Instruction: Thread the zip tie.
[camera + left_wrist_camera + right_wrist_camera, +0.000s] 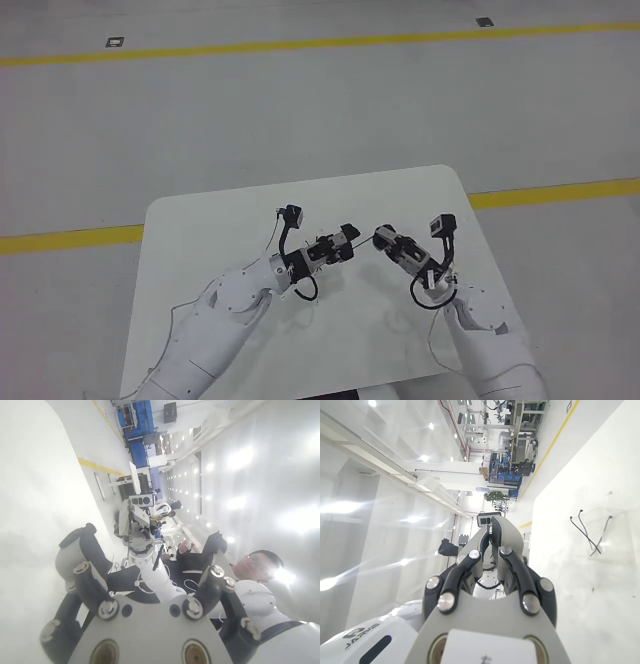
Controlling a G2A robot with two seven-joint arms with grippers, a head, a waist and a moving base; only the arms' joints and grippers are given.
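You have a white table with rounded corners in front of you. Behind it a yellow floor line runs from 9 to 3 o'clock; a second yellow line crosses farther off at 12. Two small dark floor plates sit near 11 and 1 o'clock.

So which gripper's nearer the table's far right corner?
Right. The right gripper hovers mid-table on the side of that corner; the left gripper faces it from the other side, farther off.
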